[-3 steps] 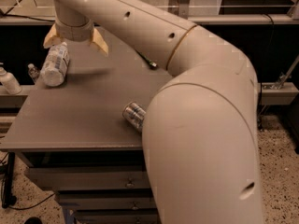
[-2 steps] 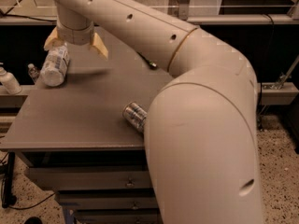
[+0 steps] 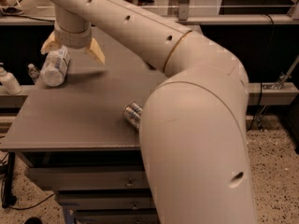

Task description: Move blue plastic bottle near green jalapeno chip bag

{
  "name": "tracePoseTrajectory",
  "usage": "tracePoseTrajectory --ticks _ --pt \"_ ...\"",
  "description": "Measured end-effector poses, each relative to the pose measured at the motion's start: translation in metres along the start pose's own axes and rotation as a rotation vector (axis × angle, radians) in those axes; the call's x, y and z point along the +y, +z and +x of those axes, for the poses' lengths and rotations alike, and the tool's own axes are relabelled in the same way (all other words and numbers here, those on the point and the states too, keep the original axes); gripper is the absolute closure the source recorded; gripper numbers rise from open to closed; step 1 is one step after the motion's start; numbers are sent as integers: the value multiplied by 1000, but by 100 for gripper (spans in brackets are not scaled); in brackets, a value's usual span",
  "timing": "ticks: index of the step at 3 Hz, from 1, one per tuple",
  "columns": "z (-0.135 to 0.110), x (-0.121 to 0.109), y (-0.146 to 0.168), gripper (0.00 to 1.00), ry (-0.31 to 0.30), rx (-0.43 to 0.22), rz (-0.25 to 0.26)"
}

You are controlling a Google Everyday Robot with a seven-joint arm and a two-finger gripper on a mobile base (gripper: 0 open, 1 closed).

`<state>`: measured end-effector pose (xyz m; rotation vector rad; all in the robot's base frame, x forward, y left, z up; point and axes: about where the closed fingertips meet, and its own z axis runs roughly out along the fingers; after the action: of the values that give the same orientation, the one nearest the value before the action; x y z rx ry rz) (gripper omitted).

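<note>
One grey table [image 3: 79,120] across mid-frame: matte flat top, bare grey finish, soft shadow at its far-left part. Stands on a cabinet w/ stacked drawers [image 3: 93,183] below the table's front edge, small metal pulls on them.

Lying at the table's far-left corner: blue plastic bottle [image 3: 55,67], on its side, pale label up, long axis running roughly from the table's back toward its front-left. Can't tell which end has the cap.

Hanging just over that same far-left corner: gripper [image 3: 72,48], pointing down at the table, tan fingers [image 3: 97,52] spread wide, holding nothing. Left finger sits right at the bottle's upper end; touching or not, can't tell. Right finger well clear of the bottle, over bare table top.

Near the table's front edge, right of centre: silver can [image 3: 133,114] on its side, round end facing the table's left, rest hidden behind the arm.

Covering the table's whole right side: cream arm [image 3: 196,139], thick elbow in front, upper link w/ small dark holes reaching back over the table to the gripper.

Off the table's left edge, on a lower ledge: white pump bottle [image 3: 8,80] and a small clear bottle [image 3: 32,72] beside it.

Behind the table: pale rail and metal frame posts, dark panels under them. Right of the table: speckled floor [image 3: 275,171], thin black cable hanging by the dark panel. Below the table's left front corner: black leg and a cable on the floor.
</note>
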<state>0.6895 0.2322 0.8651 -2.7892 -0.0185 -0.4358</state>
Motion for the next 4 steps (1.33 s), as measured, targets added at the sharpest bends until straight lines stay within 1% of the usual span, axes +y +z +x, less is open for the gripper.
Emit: tracePoseTrajectory --ticks 1,2,3,4 --pt "1 -12 -1 0 -12 -10 1" --pt "0 -22 6 0 -21 -30 -5" --pt "-3 -27 15 0 -23 -52 -16" --pt "-5 -30 22 17 -32 -71 -25"
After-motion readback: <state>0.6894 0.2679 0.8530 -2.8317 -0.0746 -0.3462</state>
